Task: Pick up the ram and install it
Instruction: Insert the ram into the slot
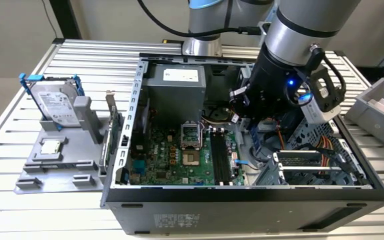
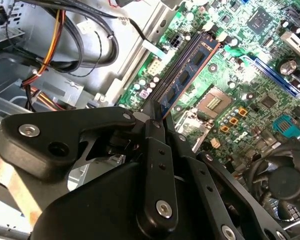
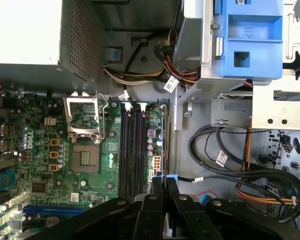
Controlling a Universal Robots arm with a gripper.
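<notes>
Ram [image 2: 187, 75] was clamped between the gripper [image 2: 157, 109] fingers, hovering just beside the memory slots [image 3: 132, 145], not seated. It read as the align step. Seating likely needed its edge squared over an empty slot. Long axis ran parallel to the slots, apparently edge-down toward the motherboard [image 3: 40, 145].

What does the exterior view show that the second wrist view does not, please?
The exterior view adds the hard drive and CPU chip on the grey stand outside the computer case. The second wrist view adds the ram up close, chips visible, clamped in the gripper. Both show the green motherboard and its CPU socket.
</notes>
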